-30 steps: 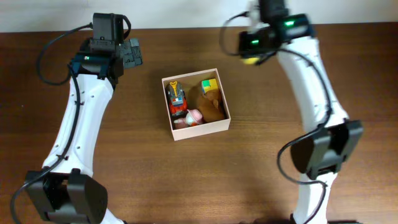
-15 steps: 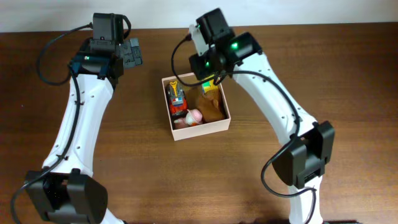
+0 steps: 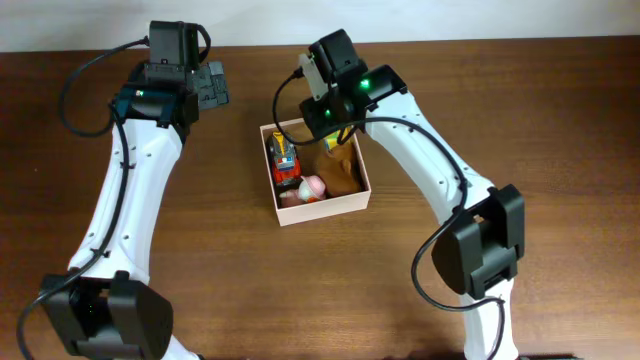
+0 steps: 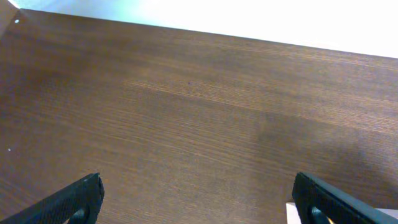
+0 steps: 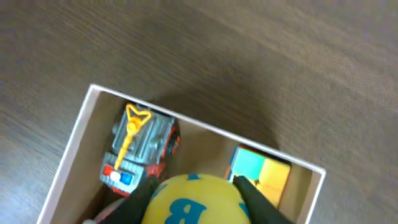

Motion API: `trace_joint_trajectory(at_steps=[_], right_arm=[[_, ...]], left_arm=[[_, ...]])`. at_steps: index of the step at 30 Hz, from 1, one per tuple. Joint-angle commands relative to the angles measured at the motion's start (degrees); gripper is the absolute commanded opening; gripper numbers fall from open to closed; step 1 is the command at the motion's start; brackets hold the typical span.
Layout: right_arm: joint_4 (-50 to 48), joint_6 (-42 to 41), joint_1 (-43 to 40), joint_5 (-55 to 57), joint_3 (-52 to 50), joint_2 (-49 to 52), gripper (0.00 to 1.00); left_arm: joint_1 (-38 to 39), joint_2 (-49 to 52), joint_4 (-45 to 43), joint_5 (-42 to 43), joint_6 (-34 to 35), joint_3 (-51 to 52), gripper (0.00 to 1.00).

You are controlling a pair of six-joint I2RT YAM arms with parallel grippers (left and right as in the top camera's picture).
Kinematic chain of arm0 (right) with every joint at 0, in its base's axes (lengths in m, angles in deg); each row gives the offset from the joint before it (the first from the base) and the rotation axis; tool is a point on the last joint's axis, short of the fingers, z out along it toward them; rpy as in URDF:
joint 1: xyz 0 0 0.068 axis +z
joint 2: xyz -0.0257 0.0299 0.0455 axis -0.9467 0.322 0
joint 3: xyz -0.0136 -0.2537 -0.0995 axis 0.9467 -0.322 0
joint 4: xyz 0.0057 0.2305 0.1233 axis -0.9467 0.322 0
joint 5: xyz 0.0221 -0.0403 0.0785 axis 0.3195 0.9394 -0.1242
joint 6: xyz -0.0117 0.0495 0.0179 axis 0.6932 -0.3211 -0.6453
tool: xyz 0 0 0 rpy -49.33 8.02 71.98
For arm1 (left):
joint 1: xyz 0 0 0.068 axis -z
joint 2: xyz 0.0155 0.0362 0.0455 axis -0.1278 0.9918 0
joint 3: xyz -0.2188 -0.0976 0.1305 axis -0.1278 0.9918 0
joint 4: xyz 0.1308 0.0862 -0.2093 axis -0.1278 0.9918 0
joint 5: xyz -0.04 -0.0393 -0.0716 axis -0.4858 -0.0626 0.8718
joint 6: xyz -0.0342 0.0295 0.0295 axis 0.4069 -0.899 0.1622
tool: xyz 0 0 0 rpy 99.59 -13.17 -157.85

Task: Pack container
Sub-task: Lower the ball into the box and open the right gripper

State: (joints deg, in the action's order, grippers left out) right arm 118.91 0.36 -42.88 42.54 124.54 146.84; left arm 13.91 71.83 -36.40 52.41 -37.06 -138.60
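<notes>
Table: dark brown wood (image 3: 560, 120) fills your overhead view, with both arms reaching away from you over it.
Container: you will find it (image 3: 322, 207) on the table about midway between the two arms, turned a little askew. Its white walls stand upright and its top is open.
Pink toy: it (image 3: 312, 187) lies in the container's near part, close to the front wall.
Plush: a brown soft toy (image 3: 342, 172) lies just right of the pink toy, against the right-hand wall.
Truck: a red and grey truck (image 5: 140, 146) with a yellow boom on top lies along the left wall, beyond the pink toy.
Block: a turquoise and yellow block (image 5: 261, 174) sits in the far right corner. In your overhead view the right arm covers most of it.
Right gripper: it (image 5: 194, 208) hangs over the far half of the container, and its two dark fingers are clamped on a ball, one on each side.
Ball: yellow with a blue letter B, it (image 5: 186, 198) is held above the toys, between the truck and the block. You cannot tell whether it touches anything below.
Left gripper: your left gripper (image 4: 202, 199) is spread wide with nothing between its fingers, over bare wood at the far left, well apart from the container.
Wall: a pale strip (image 3: 300, 20) runs along the table's far edge.
</notes>
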Motion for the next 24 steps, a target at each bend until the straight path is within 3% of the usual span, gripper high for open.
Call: trace_joint_trajectory(at_steps=[1,7,13,15,17,24], right_arm=[[-0.66,0.35,0.55,-2.86,-0.28,1.88,0.34],[-1.57,0.35,0.55,-3.67,-0.28,2.21,0.43],[-1.44,0.33,0.55,-3.69,-0.28,2.21,0.44],[-1.46,0.33,0.55,-3.69,-0.28,2.21,0.63],[-1.46,0.35,0.52,-3.67,-0.28,2.21,0.71],[-1.05,0.37,0.52,-3.65,-0.28,2.21,0.78]], left_arm=[[-0.24,-1.18,0.04,-0.61,0.72,-0.68,0.99],[-0.24,-1.18,0.04,-0.61,0.72,-0.68,0.99],[-0.24,-1.18,0.04,-0.61,0.72,-0.68,0.99],[-0.24,-1.18,0.04,-0.61,0.72,-0.68,0.99],[-0.24,-1.18,0.04,-0.61,0.72,-0.68,0.99],[-0.24,-1.18,0.04,-0.61,0.72,-0.68,0.99]])
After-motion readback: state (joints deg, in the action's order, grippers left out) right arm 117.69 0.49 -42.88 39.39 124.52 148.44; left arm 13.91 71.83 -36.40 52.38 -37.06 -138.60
